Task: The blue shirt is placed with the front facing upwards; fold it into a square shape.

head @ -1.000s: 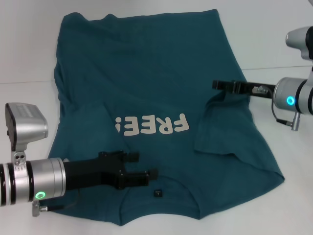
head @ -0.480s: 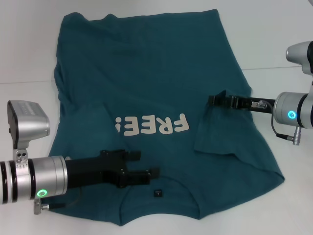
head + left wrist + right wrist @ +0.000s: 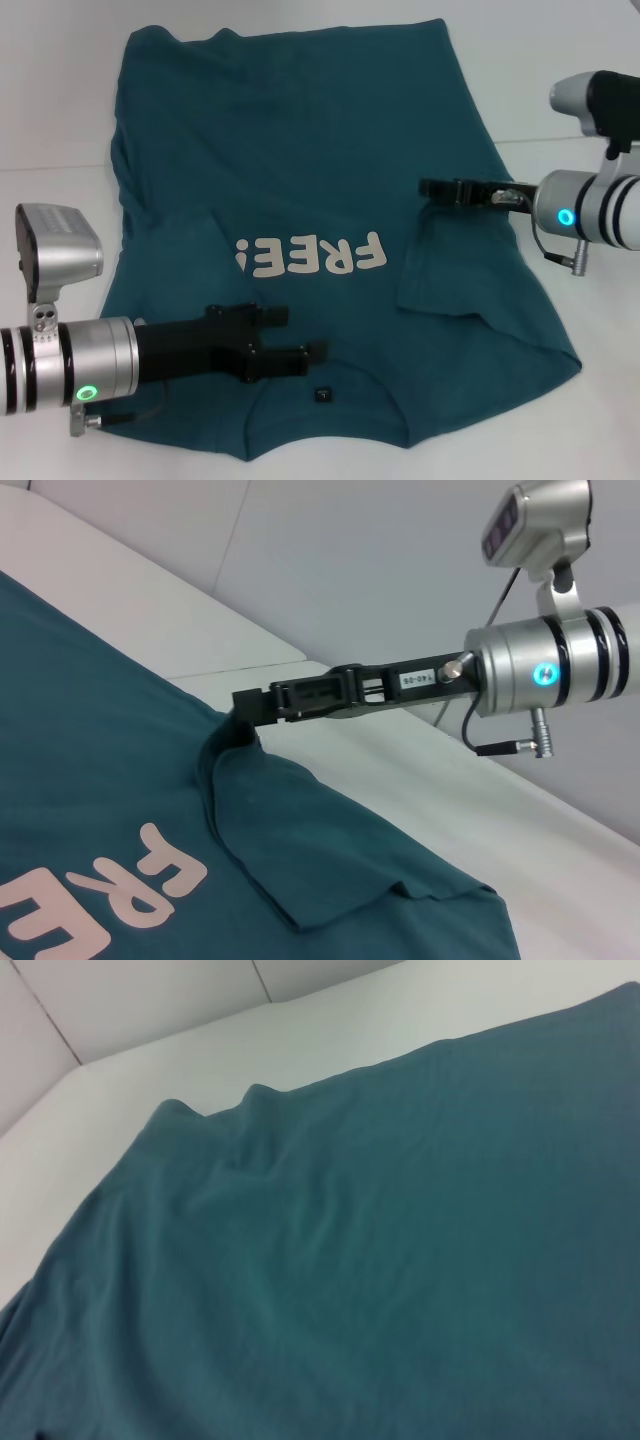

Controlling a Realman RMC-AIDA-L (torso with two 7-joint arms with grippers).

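White tabletop (image 3: 60, 120) fills the frame, with the blue shirt (image 3: 300, 150) spread across its middle, lettering (image 3: 310, 257) up and collar at the lower edge. From lower left, the left gripper (image 3: 300, 340) reaches level over the shoulder, fingers spread apart, grasping nothing. From the right edge, the right gripper (image 3: 430, 188) stretches level, pinching the shirt's raised side fold.

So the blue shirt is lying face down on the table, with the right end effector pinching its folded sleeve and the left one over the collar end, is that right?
Not quite. The blue shirt lies face up: the head view shows its FREE! lettering. The rest holds: the right end effector pinches the folded sleeve, and the left end effector is over the collar end.
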